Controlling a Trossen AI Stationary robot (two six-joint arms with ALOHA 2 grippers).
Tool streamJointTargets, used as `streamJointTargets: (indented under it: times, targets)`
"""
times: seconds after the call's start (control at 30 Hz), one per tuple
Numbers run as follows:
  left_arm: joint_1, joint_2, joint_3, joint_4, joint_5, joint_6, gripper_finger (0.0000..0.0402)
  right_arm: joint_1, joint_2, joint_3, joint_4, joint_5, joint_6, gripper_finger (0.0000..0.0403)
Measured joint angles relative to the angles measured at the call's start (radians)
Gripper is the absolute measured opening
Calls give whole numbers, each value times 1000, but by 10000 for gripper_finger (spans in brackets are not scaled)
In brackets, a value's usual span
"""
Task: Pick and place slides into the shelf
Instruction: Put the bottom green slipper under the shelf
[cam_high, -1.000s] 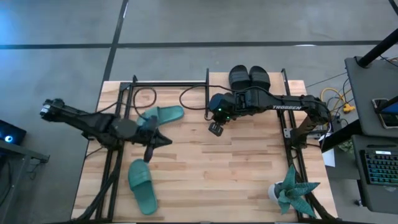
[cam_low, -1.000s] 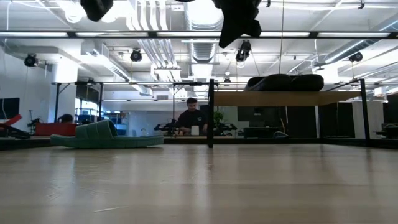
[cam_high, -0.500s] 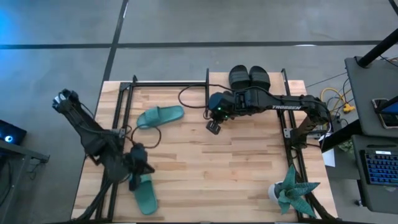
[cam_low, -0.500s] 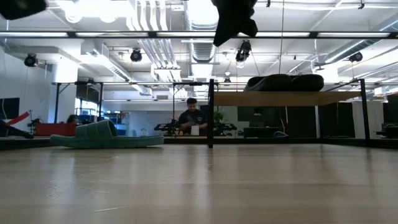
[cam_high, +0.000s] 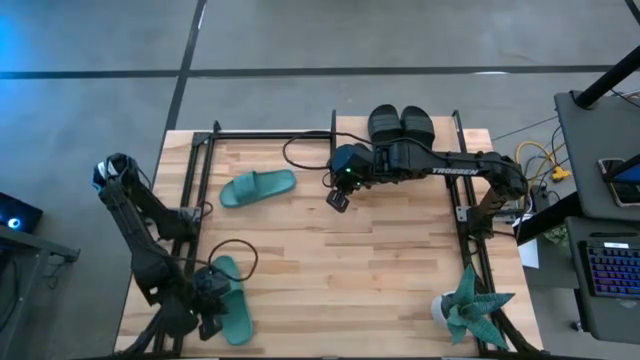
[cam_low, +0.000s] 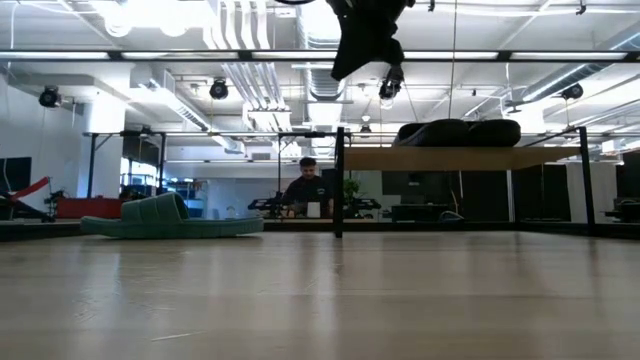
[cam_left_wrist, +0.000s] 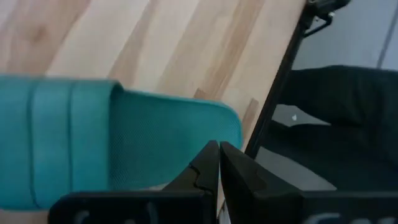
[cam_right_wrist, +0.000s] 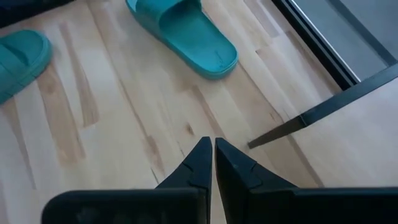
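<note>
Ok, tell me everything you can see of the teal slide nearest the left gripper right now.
That teal slide is an open-toe slip-on with a wide ribbed strap and a finely textured footbed, looking like moulded foam or rubber. It lies flat and sole-down on the wooden table near the front left corner. The left gripper hovers at its end, fingers together, holding nothing; contact is unclear. The slide is not on the shelf.

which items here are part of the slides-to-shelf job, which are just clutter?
Job:
- black slides, pair on top of the shelf
- teal slide, on the table
- teal slide, by the left gripper

Clutter:
- teal spiky plant
- black cable
</note>
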Motion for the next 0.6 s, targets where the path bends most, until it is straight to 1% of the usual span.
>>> streamJointTargets:
  times: [0.13,0.27,0.33,0.43,0.6]
  targets:
    - [-10,20,-9,-2,-2,-121,0,-2,2,-5,1,0,-1,13]
    - [-10,18,-22,-15,-12,-145,0,-2,2,-9,17,0,-1,13]
    - [-10,4,-23,-60,-35,-146,0,-2,2,-11,18,0,-1,13]
    - [-10,-35,-23,-158,-40,-174,4,-2,2,-17,19,0,0,13]
    - [-9,-121,-43,-312,-39,-208,42,-1,2,-39,18,-8,4,13]
